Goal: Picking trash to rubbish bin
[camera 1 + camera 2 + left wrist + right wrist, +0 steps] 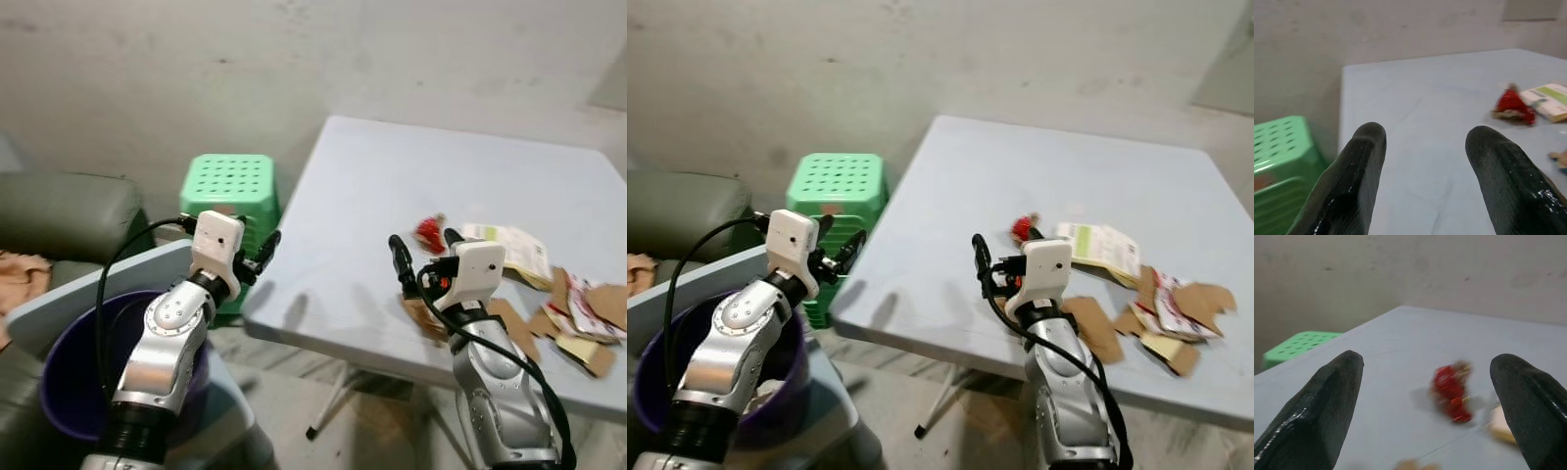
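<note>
A crumpled red wrapper (429, 231) lies on the pale grey table (372, 186), next to a white-and-green packet (511, 251) and several torn cardboard scraps (563, 313). My right gripper (423, 245) hovers open over the table's near side. The red wrapper (1452, 392) sits just beyond it, in line with the gap between the fingers. My left gripper (841, 235) is open and empty, off the table's left corner in front of the green stool. The purple rubbish bin (59, 362) stands at lower left, under my left arm.
A green plastic stool (230, 191) stands between the bin and the table, against the wall. A grey-green couch (59, 211) is at far left. The table's front edge (323, 338) and its folding legs lie just ahead of me.
</note>
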Robot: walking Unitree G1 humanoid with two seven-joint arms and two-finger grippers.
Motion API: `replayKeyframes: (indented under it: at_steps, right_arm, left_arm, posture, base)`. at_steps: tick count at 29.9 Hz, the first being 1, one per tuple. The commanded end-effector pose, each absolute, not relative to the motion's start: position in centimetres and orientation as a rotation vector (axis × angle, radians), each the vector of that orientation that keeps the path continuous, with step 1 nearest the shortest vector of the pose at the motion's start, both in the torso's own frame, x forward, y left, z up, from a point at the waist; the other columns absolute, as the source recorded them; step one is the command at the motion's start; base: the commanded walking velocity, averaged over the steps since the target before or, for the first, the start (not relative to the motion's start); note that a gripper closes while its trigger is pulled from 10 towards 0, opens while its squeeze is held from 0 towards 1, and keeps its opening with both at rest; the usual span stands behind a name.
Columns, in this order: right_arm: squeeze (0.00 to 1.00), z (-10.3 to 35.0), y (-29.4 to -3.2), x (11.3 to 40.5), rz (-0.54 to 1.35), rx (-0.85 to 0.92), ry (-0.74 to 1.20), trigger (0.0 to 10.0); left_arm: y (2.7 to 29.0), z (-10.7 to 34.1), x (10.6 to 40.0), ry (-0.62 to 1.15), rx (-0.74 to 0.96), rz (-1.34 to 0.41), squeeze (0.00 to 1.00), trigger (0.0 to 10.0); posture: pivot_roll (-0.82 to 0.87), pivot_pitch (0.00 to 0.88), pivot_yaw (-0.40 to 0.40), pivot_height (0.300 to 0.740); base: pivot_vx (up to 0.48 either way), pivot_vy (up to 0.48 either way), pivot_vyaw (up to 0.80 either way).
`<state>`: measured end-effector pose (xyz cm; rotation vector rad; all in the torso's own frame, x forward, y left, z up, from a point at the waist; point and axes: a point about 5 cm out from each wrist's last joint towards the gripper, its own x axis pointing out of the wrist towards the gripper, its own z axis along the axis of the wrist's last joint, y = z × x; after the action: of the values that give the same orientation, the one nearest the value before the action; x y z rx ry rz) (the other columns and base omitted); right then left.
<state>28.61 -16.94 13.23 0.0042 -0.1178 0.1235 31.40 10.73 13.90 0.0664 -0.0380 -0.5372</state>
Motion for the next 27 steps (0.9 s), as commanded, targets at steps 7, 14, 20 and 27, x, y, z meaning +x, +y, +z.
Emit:
replayKeyframes:
  at_steps: [7,14,20,27]
  right_arm:
    - [0.00,13.84,-16.17,28.61,0.140,0.013,-0.143,10.0]
    - [0.00,13.78,-16.24,28.52,0.136,0.014,-0.141,10.0]
    - [0.00,13.72,-16.16,28.47,0.139,0.017,-0.137,10.0]
    - [0.00,13.67,-16.12,28.48,0.141,0.019,-0.128,10.0]
  left_arm:
    - [12.01,14.34,31.46,-0.049,0.106,-0.519,0.00,10.0]
    - [11.93,14.12,31.37,-0.029,0.098,-0.528,0.00,10.0]
    - [12.08,14.10,31.35,-0.026,0.087,-0.518,0.00,10.0]
    - [12.60,13.79,31.96,0.013,0.071,-0.412,0.00,10.0]
  posture:
    - [-0.05,0.065,-0.043,0.740]
    - [-0.05,0.072,-0.041,0.740]
    - [-0.04,0.076,-0.043,0.740]
    - [-0.04,0.082,-0.044,0.740]
  base:
    - [0.000,0.000,0.00]
    - [0.000,-0.343,0.00]
    - [0.000,-0.407,0.00]
    - [0.000,0.000,0.00]
